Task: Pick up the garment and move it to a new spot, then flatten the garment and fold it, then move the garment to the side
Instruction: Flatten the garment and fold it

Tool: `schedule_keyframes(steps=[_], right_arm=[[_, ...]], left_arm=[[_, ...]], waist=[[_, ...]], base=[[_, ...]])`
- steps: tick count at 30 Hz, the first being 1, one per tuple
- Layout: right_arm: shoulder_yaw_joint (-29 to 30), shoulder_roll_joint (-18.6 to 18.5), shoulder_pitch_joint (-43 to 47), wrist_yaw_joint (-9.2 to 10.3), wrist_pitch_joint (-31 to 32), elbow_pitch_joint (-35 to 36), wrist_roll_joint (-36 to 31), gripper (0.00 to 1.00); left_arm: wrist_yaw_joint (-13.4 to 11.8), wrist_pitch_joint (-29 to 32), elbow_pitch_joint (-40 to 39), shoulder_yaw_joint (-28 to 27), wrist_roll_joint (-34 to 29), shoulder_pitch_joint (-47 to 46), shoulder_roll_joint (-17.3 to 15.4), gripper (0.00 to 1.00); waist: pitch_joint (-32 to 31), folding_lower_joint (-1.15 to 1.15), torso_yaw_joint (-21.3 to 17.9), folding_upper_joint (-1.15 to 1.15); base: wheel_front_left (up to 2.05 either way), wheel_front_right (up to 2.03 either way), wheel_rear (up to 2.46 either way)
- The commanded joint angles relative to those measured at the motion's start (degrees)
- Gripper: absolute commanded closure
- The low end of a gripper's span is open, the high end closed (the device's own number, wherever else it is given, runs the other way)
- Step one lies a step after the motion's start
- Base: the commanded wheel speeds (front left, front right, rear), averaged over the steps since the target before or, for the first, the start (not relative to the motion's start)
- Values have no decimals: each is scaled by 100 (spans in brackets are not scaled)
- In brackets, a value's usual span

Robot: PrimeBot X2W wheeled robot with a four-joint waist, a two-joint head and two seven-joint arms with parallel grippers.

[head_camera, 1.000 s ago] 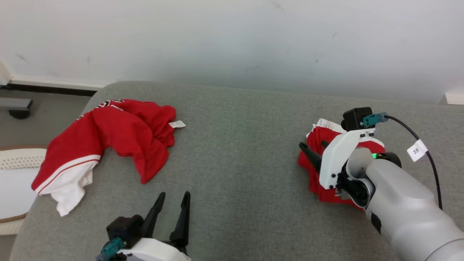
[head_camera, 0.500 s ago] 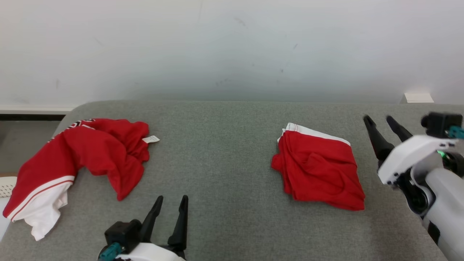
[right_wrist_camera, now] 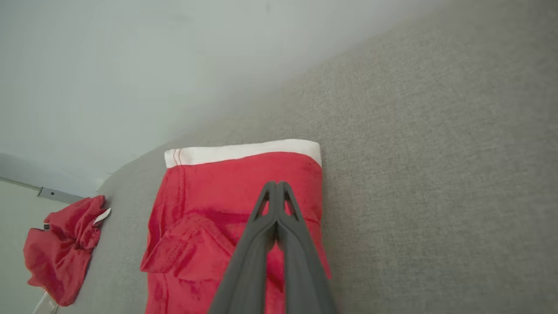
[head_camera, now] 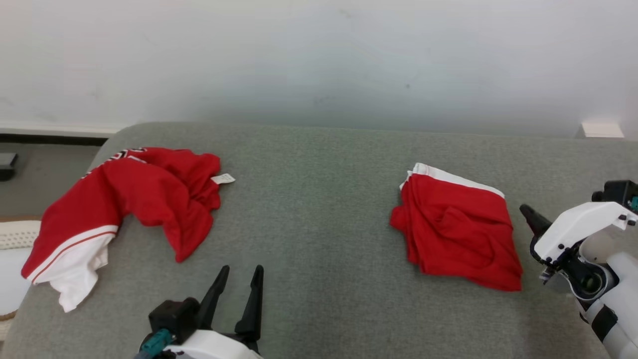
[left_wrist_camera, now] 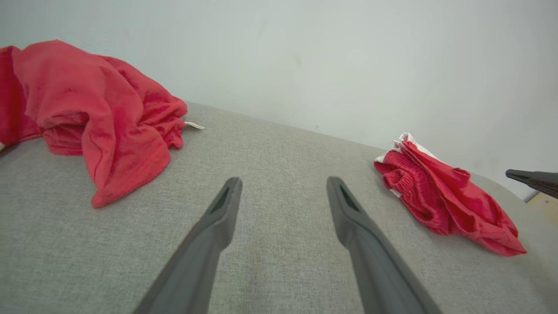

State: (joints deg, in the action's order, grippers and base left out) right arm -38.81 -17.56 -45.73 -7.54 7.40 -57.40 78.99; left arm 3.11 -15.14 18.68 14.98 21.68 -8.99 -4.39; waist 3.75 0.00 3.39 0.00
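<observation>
A folded red garment [head_camera: 458, 234] with a white band lies flat on the right half of the grey padded surface [head_camera: 319, 209]. My right gripper [head_camera: 527, 213] hovers just to its right, shut and empty; in the right wrist view its fingers [right_wrist_camera: 276, 185] are pressed together above the folded garment [right_wrist_camera: 209, 209]. A second red-and-white garment [head_camera: 134, 199] lies crumpled at the left end, one end hanging over the edge. My left gripper [head_camera: 241, 271] stands open and empty near the front edge, between the two garments [left_wrist_camera: 444, 196] [left_wrist_camera: 87, 109].
A pale wall runs behind the padded surface. A white perforated basket [head_camera: 15, 234] stands on the floor past the left edge. A small white label [head_camera: 223, 178] sticks out of the crumpled garment. Bare grey fabric spans the middle.
My right gripper has moved off the folded garment, drawn back to the right and shut. The folded garment stays lying flat. The head camera has shifted; my left gripper has kept still.
</observation>
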Motion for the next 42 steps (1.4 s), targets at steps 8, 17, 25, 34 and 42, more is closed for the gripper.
schedule_keyframes(steps=[8,17,25,34,42], right_arm=[[306,232,241,11,1465,-401,853,100],[494,446,956,11,2301,919,1399,100],[284,413,1574,10,1651,2454,888,100],[596,-284,1872,10,-208,3925,-201,0],[1121,-785,2136,10,-2077,3627,-2317,0]], left_arm=[[42,1,70,-100,-58,14,45,0],[57,1,63,-215,-129,143,46,0],[60,0,-5,-265,-225,167,7,0],[10,1,-226,-481,-249,212,-48,0],[-13,1,-478,-827,-311,257,-64,0]], waist=[[-23,0,278,0],[-137,0,213,0],[-294,0,-82,0],[-427,0,-414,0],[-420,0,-640,0]], base=[[0,0,0],[0,0,0],[0,0,0],[0,0,0],[0,0,0]])
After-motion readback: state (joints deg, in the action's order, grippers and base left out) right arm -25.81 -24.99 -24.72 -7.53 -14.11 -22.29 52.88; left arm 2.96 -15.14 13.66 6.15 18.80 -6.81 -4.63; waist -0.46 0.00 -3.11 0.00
